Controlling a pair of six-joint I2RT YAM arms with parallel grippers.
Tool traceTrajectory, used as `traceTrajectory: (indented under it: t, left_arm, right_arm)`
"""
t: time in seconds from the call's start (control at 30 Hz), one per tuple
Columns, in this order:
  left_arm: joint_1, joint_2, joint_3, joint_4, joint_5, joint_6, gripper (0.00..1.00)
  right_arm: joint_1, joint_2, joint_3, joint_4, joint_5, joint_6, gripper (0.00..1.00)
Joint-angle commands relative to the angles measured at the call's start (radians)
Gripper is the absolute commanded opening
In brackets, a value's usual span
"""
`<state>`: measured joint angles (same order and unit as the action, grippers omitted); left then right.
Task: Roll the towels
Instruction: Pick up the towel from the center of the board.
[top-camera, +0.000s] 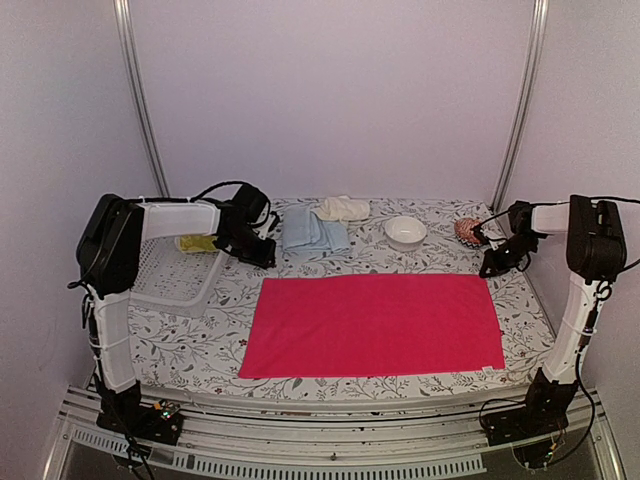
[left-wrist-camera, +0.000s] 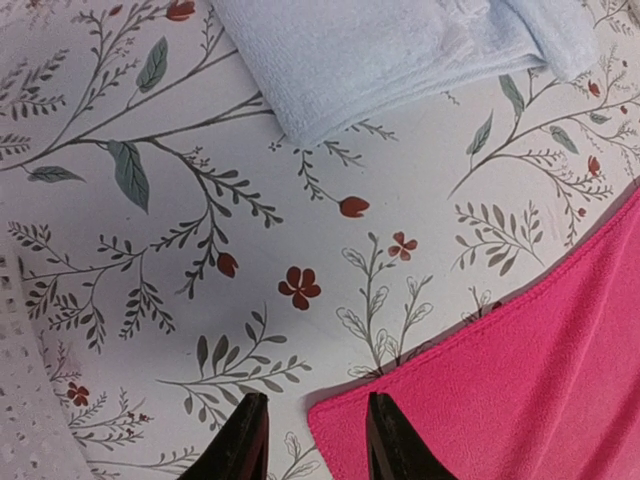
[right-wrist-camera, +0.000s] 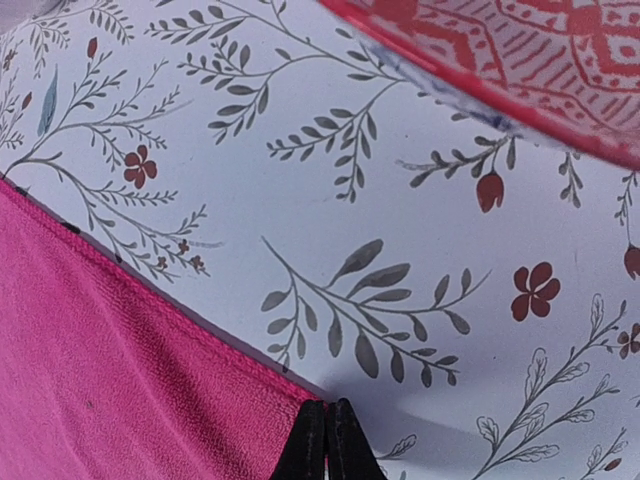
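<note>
On the table (top-camera: 180, 340) the pink towel (top-camera: 370, 325) lies flat, long axis left to right. My left tool (left-wrist-camera: 315, 430), part open and empty, straddles its far-left corner. My right tool (right-wrist-camera: 328, 435) is closed at the far-right corner, hold unconfirmed.

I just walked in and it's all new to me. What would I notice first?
First, the big hot pink towel, spread flat in the middle of the flowery table cover. Behind it sit a folded light blue towel and a small white bowl.
</note>
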<state>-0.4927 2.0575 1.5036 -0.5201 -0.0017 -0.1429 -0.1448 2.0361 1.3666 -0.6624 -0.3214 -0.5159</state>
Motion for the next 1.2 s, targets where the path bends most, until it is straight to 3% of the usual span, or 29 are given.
traceTrajectory:
  t: [0.0,0.4,0.8,1.17]
  left_arm:
    - [-0.006,0.018,-0.012,0.032,-0.056,-0.024,0.37]
    - [-0.007,0.064,0.010,0.015,-0.017,-0.076,0.41]
    - [-0.016,0.124,0.077,-0.125,-0.060,-0.069,0.34]
    - [-0.021,0.101,0.084,-0.142,-0.037,-0.050,0.28]
  right_arm:
    - [0.006,0.040,-0.005,0.066,0.041,0.022,0.03]
    - [0.019,0.075,-0.012,0.109,0.077,-0.010,0.03]
    - [0.068,0.082,-0.021,0.111,0.079,-0.025,0.03]
    - [0.071,0.081,-0.028,0.110,0.075,-0.033,0.03]
